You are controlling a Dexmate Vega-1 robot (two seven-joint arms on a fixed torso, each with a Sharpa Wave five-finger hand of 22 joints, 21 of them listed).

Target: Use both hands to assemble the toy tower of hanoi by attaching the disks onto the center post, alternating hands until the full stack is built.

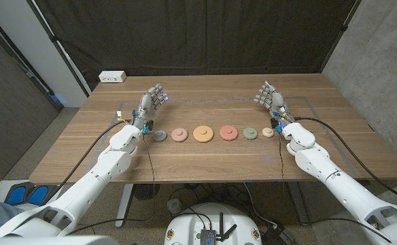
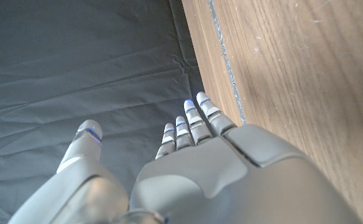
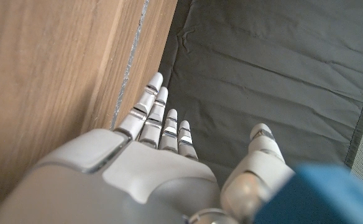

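A: Disks on the table?

B: Six, flat, in one row across the middle, apart from each other. From the robot's left: grey disk [image 1: 160, 135], pink disk [image 1: 179, 135], orange disk [image 1: 202, 133] (the widest), red disk [image 1: 228, 132], green disk [image 1: 250, 133], cream disk [image 1: 268, 132].

A: Any stacked?

B: None. Each shows a raised centre hub. Sizes shrink outward from the orange one.

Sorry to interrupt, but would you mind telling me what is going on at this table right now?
Nothing is being handled yet. Six toy disks lie in a row across the wooden table: grey, pink, orange, red, green and cream. The left hand and right hand hover beyond the row's two ends, fingers apart, holding nothing. No stack has been started.
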